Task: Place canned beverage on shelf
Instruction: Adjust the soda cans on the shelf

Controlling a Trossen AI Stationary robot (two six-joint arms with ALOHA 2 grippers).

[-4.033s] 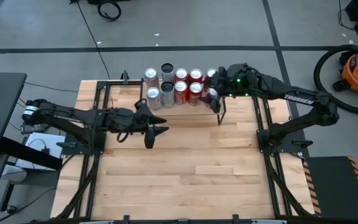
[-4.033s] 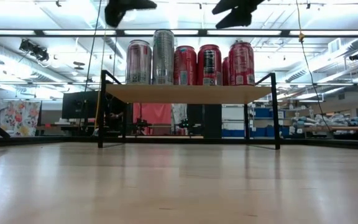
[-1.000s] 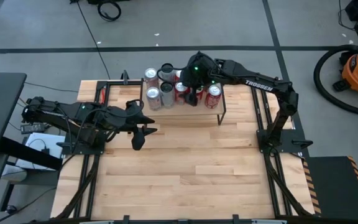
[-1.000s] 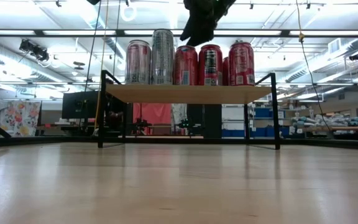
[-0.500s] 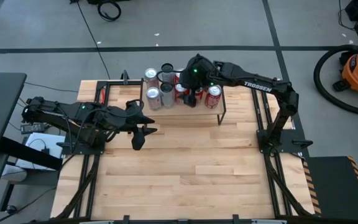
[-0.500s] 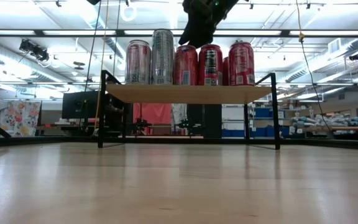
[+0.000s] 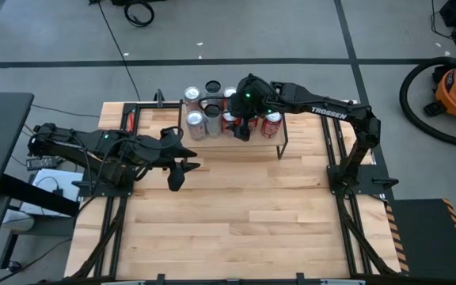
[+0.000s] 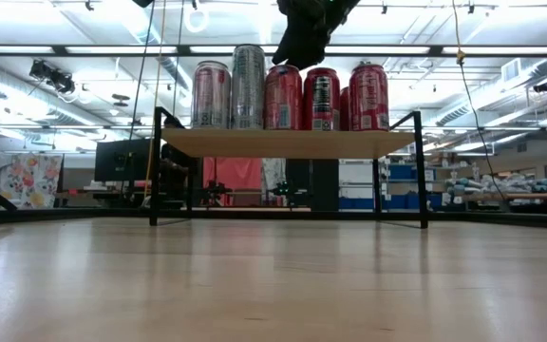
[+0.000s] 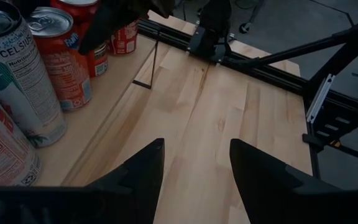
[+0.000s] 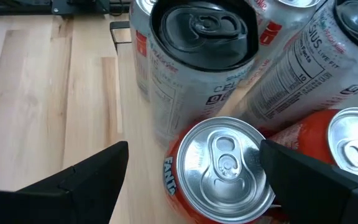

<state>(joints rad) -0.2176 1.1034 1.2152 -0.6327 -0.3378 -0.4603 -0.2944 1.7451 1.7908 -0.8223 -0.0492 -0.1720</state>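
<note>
I am watching the right tool [image 10: 191, 180] hovering with its fingers spread wide on either side of an orange Fanta can [image 10: 222, 171], not touching it. That can is standing upright on the shelf [image 8: 288, 142] among the other cans [image 7: 200, 111], at the far edge of the desk [image 7: 236, 214]. The left tool [image 9: 194, 168] is waiting open above bare desk, beside the shelf.
</note>
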